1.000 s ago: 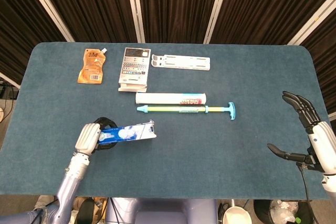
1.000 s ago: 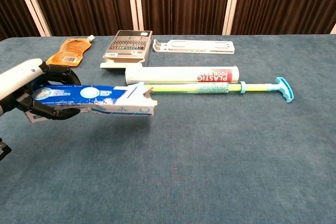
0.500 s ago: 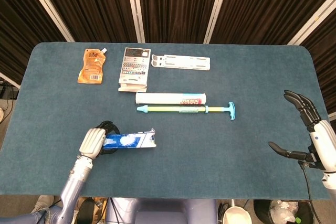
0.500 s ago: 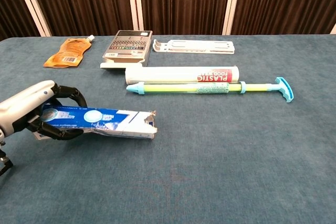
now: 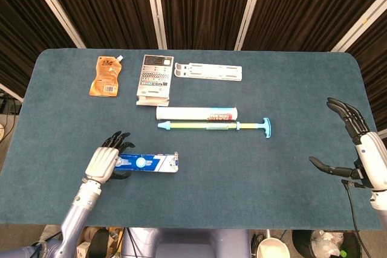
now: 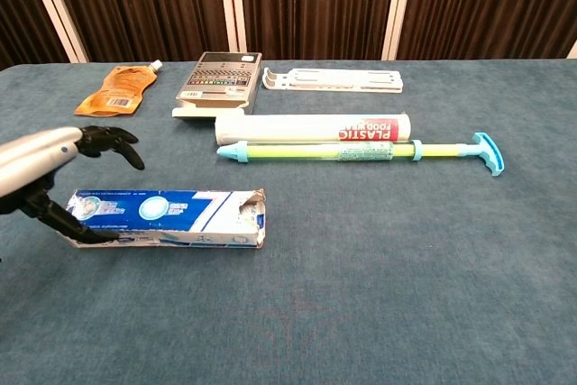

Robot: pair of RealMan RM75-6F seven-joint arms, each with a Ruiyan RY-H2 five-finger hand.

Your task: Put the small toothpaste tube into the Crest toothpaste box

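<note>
Chest view shows the Crest toothpaste box [image 6: 167, 218] lying flat on the blue table [image 6: 379, 295], its torn flap end turned toward the middle of the cloth. The left hand [image 6: 54, 169] sits at the box's closed end with fingers spread — nothing gripped, though a lower finger looks to touch the box's near edge. In the head view the box lies at about 7 o'clock on the table, and the right hand [image 5: 354, 149] hangs wide and empty off the 3 o'clock edge.

A small toothpaste tube I cannot pick out as a separate thing; whether it already sits inside the box cannot be told from either view.

If the box is now being set down, the sound way to finish is to lift the left hand straight up and clear without nudging the box, leaving the flap end free.

Counted — one Crest box, one orange pouch [image 5: 106, 77] at 11 o'clock, one calculator [image 5: 154, 78] beside it, one white bracket [image 5: 208, 71] near 12 o'clock, one plastic-wrap roll [image 5: 196, 113] at centre, and one long blue-handled tool [image 5: 214, 126] lying just along its near side.
</note>
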